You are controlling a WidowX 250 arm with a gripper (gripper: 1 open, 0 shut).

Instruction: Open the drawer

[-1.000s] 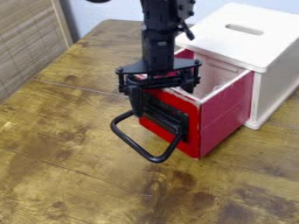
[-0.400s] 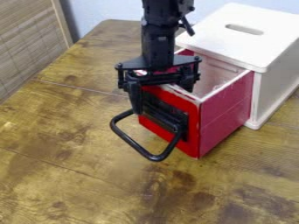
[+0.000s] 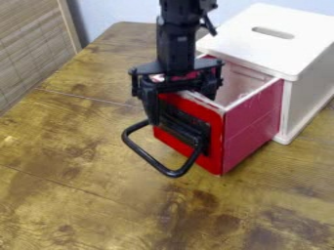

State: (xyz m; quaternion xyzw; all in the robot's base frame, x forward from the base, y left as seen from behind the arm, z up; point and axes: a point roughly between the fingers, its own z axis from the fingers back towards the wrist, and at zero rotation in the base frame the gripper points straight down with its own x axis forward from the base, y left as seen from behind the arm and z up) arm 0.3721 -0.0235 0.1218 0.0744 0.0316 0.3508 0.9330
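The camera view looks down on a worn, mottled brown wooden tabletop [image 3: 78,186], with a woven bamboo-like screen [image 3: 33,44] along the left edge. The red drawer [image 3: 232,127] stands pulled well out of the white cabinet [image 3: 294,59] at right, its long axis running toward the lower left, black wire loop handle [image 3: 159,154] leading. Directly above the drawer's front, the black gripper [image 3: 177,83] points straight down, jaws spread wide and grasping nothing.
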